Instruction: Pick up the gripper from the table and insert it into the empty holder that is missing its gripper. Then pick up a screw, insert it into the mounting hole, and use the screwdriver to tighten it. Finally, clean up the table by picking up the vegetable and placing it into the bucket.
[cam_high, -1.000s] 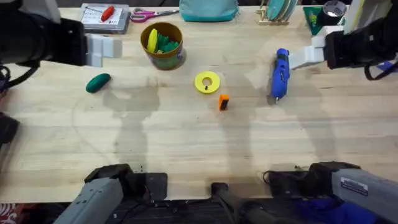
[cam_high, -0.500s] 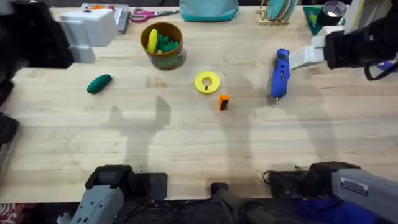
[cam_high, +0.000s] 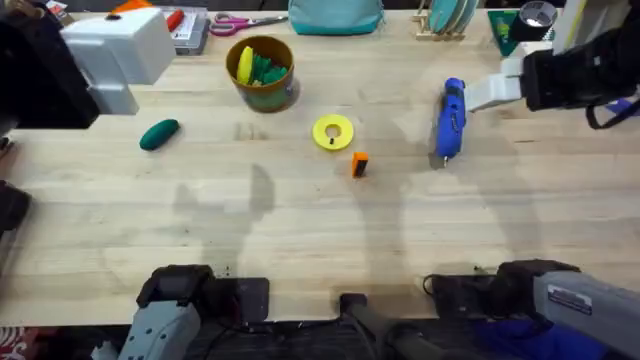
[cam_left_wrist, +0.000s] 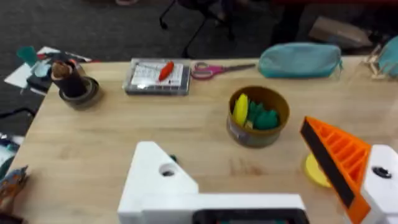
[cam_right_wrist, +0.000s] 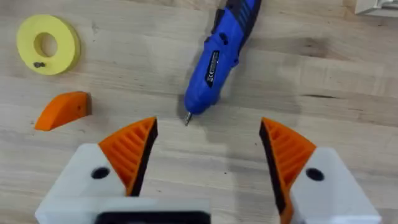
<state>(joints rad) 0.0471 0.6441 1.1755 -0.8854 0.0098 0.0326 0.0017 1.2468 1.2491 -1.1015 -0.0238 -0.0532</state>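
Note:
The small orange gripper (cam_high: 359, 165) lies on the table (cam_high: 300, 230) just below a yellow ring (cam_high: 333, 132); the right wrist view shows the gripper (cam_right_wrist: 62, 111) too. My left gripper (cam_high: 115, 60) hangs high over the far left, open and holding nothing. One of its fingers is the bare white holder (cam_left_wrist: 161, 180); the other carries an orange tip (cam_left_wrist: 339, 162). My right gripper (cam_right_wrist: 208, 134) is open just short of the blue screwdriver's (cam_right_wrist: 214, 59) tip. The green vegetable (cam_high: 158, 134) lies at the left, the bucket (cam_high: 262, 72) behind it.
A small screw (cam_right_wrist: 38, 64) rests on the yellow ring (cam_right_wrist: 48, 43). Along the far edge stand a clear parts box (cam_high: 170, 25), scissors (cam_high: 245, 20), a teal pouch (cam_high: 335, 15) and a dish rack (cam_high: 448, 18). A dark cup (cam_left_wrist: 74, 90) sits at the far left corner.
My left arm has swung further left and risen toward the camera, its white mount now larger. The right arm and the objects on the table have not moved.

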